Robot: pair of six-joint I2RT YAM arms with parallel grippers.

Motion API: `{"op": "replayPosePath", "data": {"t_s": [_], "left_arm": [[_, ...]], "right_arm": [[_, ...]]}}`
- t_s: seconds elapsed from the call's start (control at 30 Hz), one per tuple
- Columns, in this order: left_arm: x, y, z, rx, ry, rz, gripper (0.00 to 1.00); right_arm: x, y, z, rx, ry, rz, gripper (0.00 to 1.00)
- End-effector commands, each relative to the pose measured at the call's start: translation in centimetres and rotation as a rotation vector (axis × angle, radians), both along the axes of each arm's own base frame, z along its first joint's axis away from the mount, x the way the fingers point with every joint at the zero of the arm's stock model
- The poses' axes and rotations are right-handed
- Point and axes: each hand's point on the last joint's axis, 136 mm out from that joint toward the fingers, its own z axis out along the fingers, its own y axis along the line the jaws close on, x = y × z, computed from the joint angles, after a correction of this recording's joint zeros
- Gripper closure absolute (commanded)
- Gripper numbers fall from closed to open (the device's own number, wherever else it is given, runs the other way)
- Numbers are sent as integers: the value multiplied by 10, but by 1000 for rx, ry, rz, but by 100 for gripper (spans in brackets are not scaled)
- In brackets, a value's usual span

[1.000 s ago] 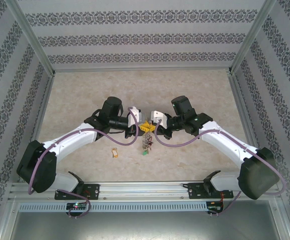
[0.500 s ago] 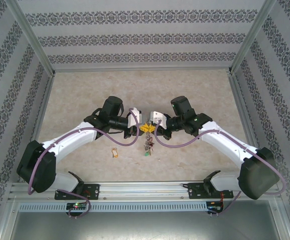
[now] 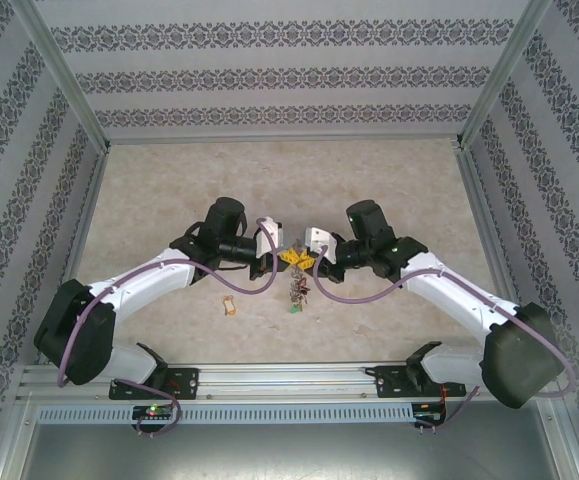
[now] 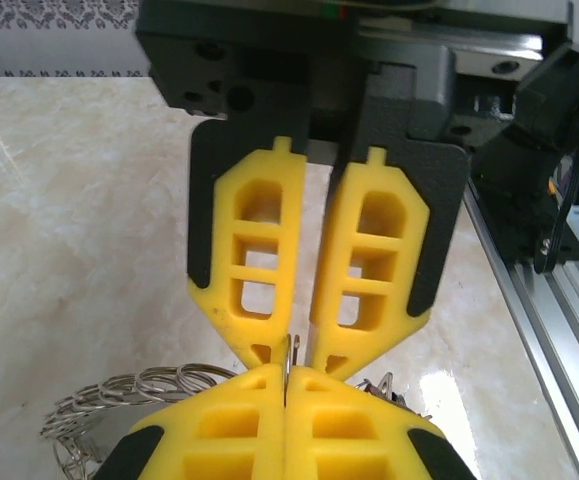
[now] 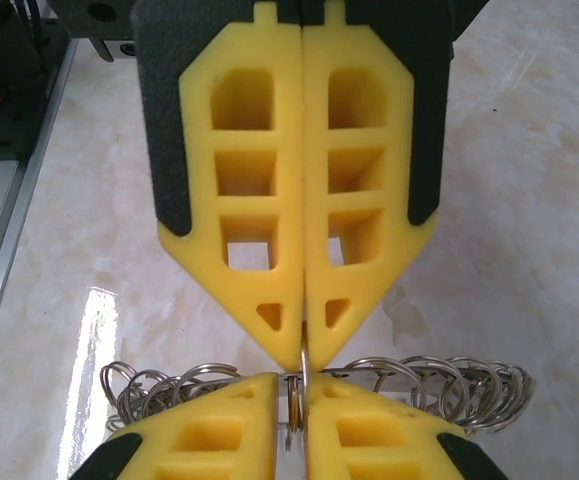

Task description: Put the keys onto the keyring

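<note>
Keyring (image 3: 297, 288) between left hand (image 3: 288, 257) and right hand (image 3: 303, 259), loose key (image 3: 229, 307) to its left.

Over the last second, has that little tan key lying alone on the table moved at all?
No. The tan key lies exactly where it did, just as far from the metal rail along the near edge.

Bright, even overhead light, faint shadows. White glare sits on the glossy worktop (image 5: 94, 310) in both wrist views; the nearest fingers (image 4: 219, 430) blur slightly.
</note>
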Motion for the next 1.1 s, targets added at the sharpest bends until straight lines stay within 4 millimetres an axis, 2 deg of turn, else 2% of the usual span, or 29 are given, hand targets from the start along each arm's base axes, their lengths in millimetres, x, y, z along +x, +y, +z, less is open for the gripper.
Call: {"op": "replayPosePath", "data": {"t_s": [0.0, 0.07, 0.23, 0.8, 0.93, 1.07], "left_arm": [[5, -10, 39, -146, -81, 0, 100], [5, -11, 42, -168, -80, 2, 100], [4, -12, 48, -197, -77, 0, 100], [6, -13, 53, -209, -79, 7, 100], [6, -12, 55, -215, -78, 10, 100], [6, -12, 57, -225, -77, 13, 100]], "right_arm": [[-1, -1, 5, 55, -8, -15, 84], [2, -3, 6, 80, -6, -36, 84], [11, -9, 21, 199, -28, -99, 87], [11, -16, 39, 232, -85, -125, 83], [11, -15, 42, 241, -89, -122, 88], [11, -14, 43, 244, -90, -120, 97]]}}
